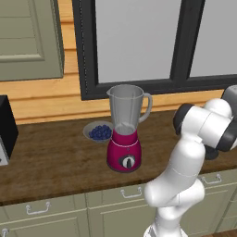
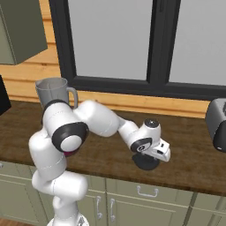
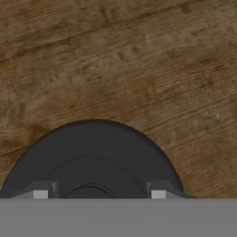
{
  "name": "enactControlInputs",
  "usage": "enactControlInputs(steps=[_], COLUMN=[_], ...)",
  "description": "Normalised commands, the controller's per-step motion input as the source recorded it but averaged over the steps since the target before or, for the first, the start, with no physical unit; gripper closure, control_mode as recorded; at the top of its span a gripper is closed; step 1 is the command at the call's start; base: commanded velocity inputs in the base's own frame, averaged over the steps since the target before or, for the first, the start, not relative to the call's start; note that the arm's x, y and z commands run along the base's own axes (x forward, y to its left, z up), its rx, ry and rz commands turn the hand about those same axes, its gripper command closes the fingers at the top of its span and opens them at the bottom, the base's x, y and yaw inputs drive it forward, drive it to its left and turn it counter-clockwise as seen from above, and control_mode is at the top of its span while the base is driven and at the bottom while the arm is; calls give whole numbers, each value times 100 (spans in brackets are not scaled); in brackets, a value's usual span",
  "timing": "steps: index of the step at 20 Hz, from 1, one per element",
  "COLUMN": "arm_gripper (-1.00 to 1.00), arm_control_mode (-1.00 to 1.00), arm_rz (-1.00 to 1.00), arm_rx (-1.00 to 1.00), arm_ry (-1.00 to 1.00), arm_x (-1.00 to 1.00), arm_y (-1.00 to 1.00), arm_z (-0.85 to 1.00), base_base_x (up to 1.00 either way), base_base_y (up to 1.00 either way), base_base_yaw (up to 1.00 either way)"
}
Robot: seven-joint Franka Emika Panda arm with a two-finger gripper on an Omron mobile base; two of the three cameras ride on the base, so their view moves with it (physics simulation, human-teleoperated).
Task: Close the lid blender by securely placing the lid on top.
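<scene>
Blueberries fill the small bowl (image 1: 98,132) just beside the blender (image 1: 125,128), whose clear jar stands uncovered, while the lid (image 3: 92,159) lies flat on the wooden counter (image 3: 139,69), well apart, under the gripper (image 3: 99,193) with fingers spread across it.

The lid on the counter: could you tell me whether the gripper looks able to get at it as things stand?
Probably yes: the gripper is right over the lid, a fingertip on either side, and nothing on the counter crowds it.
</scene>
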Motion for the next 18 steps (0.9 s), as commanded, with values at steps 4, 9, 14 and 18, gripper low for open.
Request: enactControlInputs(steps=[4,9,14,18], arm_gripper=[100,100,100,100], arm_control_mode=[-100,-100,-100,-100], arm_rz=[-3,-4,-5,-1], arm_rx=[-2,-2,-1,0], arm_ry=[7,6,1,0], arm_x=[-30,-35,-38,-9], arm_y=[18,20,20,6], arm_z=[-39,-43,-48,-17], base_base_x=[0,0,0,0], base_base_y=[0,0,0,0], base_base_yaw=[0,0,0,0])
